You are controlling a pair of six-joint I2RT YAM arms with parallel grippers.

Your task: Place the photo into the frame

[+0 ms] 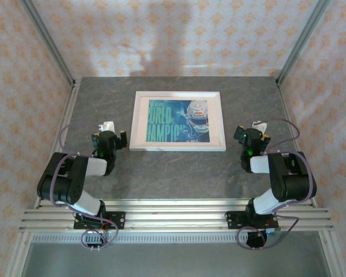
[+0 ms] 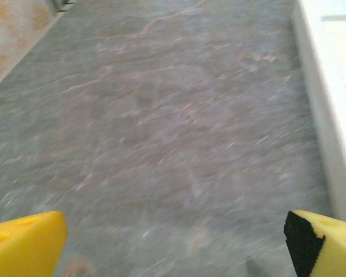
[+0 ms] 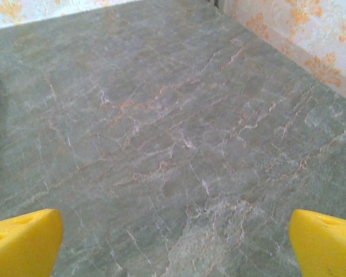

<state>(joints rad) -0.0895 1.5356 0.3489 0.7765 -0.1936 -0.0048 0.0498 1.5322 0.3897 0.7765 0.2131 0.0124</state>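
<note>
The frame (image 1: 177,146), white-bordered, lies flat at the middle of the table with the teal-blue photo (image 1: 179,120) lying inside its border, lettering and white-faced figure up. My left gripper (image 1: 111,136) stands open just left of the frame, low over the table. In the left wrist view its yellow fingertips (image 2: 23,242) are wide apart over bare stone, and the frame's white edge (image 2: 328,86) runs along the right. My right gripper (image 1: 252,135) is open to the right of the frame. Its fingertips (image 3: 23,242) are spread with nothing between them.
The grey marbled table (image 1: 179,173) has patterned walls at the back and both sides (image 1: 23,86). Aluminium posts stand at the back corners, and a rail (image 1: 173,216) carries both arm bases along the near edge.
</note>
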